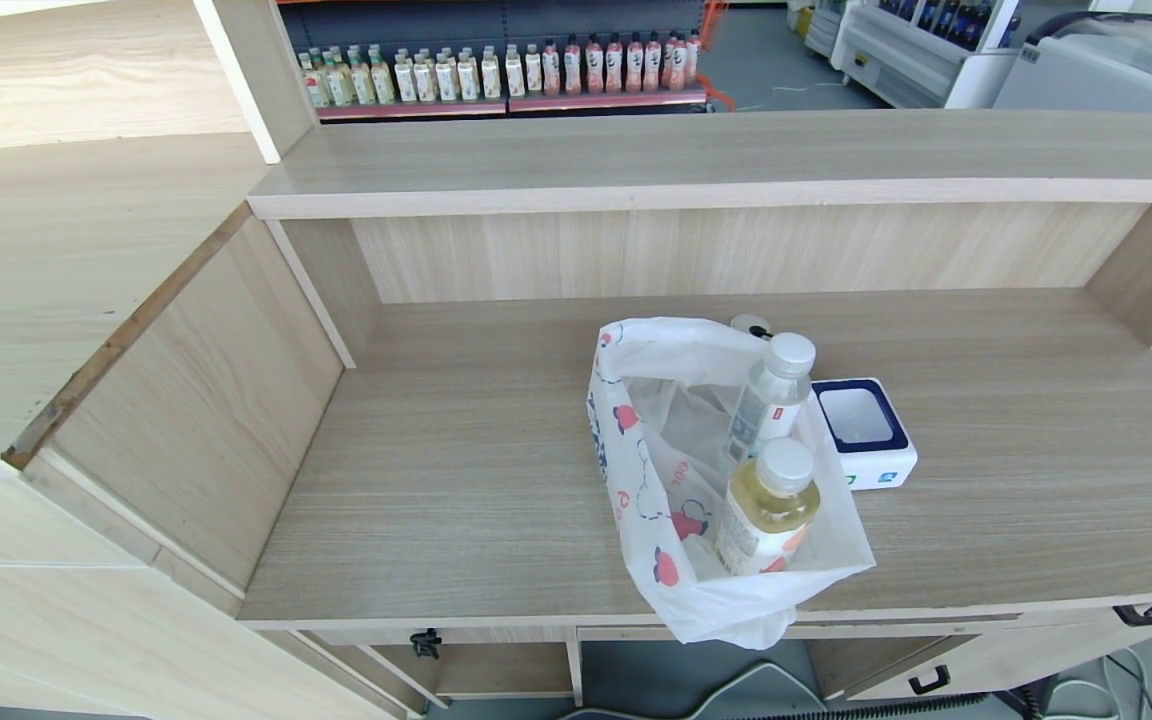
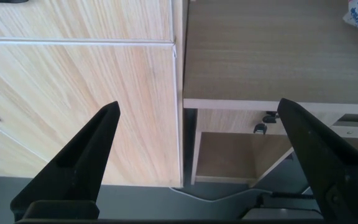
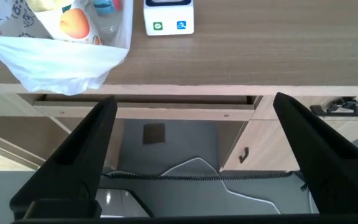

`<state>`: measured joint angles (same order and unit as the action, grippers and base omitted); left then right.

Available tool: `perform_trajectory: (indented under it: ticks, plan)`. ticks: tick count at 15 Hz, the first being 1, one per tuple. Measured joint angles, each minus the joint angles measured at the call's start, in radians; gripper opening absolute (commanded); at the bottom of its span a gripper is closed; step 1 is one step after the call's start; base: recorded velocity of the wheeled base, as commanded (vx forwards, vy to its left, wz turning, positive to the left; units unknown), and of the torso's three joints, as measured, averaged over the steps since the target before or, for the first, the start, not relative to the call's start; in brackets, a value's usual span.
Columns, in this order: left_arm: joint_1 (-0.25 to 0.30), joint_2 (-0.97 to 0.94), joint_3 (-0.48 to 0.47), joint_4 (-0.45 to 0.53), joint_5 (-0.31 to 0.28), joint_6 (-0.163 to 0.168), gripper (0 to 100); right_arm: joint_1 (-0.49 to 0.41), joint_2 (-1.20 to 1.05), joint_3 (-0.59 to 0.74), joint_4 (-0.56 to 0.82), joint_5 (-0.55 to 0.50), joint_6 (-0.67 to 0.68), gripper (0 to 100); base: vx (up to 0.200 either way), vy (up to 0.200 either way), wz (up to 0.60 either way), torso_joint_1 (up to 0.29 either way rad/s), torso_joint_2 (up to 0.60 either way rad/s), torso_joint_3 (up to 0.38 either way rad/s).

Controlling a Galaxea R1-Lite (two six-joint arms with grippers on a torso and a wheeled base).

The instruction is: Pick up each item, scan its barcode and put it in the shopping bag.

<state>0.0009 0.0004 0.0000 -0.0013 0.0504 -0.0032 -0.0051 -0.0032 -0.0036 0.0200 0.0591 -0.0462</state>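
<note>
— Bag (image 1: 626, 480)?
— On counter (image 1: 456, 480), bottles (image 1: 769, 400) inside, scanner (image 1: 866, 430) just beside at 3 o'clock.
— Hands?
— Both spread, empty. Bag sits at right gripper's (image 3: 194, 98) 11 o'clock, left gripper's (image 2: 199, 106) 1 o'clock.

The shopping bag (image 1: 633, 478) is white, printed with red fruit shapes and blue line drawings. The clear bottle (image 1: 769, 402) has a white cap, the yellow bottle (image 1: 766, 508) a pale grey one. The scanner (image 1: 871, 440) is white with a navy frame, and the desk (image 1: 456, 470) is pale wood grain.
</note>
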Motion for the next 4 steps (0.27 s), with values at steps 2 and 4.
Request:
perform_trajectory:
  ticks: [2, 4]
  plan:
    - [0.001, 0.0, 0.0, 0.0, 0.0, 0.0, 100, 0.0, 0.0, 0.0, 0.001, 0.0, 0.0, 100, 0.0, 0.0, 0.0, 0.0, 0.0, 0.0]
    - [0.001, 0.0, 0.0, 0.0, 0.0, 0.0, 100, 0.0, 0.0, 0.0, 0.002, 0.0, 0.0, 100, 0.0, 0.0, 0.0, 0.0, 0.0, 0.0]
